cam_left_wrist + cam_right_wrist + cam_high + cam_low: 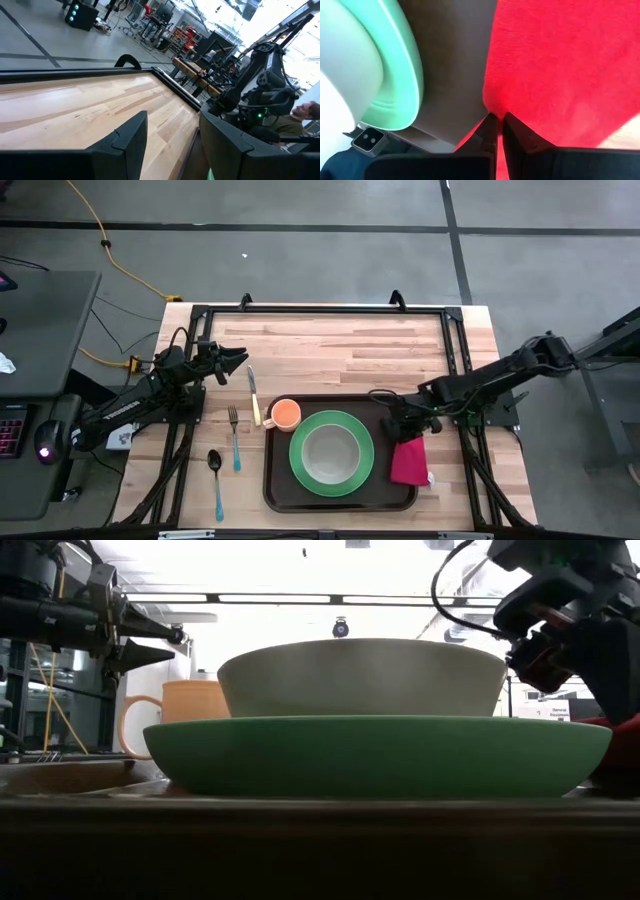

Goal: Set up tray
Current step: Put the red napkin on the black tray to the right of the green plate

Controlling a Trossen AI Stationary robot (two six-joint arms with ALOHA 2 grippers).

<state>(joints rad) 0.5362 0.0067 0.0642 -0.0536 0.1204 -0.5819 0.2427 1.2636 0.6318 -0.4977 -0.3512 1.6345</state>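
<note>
The dark brown tray lies at the table's near middle. It carries a green plate with a pale bowl on it, and an orange cup at its far left corner. A magenta napkin lies at the tray's right rim. My right gripper is over the napkin's far end, shut on it. My left gripper hangs open and level over the far left of the table, touching nothing. My right gripper pinches the napkin's far edge between its two shut fingers, slanting down from the table's far right. One layer or several, I cannot tell. The napkin spreads away below the fingertips, over the tray's right side and the wood beside it.
A knife, a fork and a spoon lie on the wood left of the tray. A black frame runs round the tabletop. Bare wood stretches across the far half of the table.
</note>
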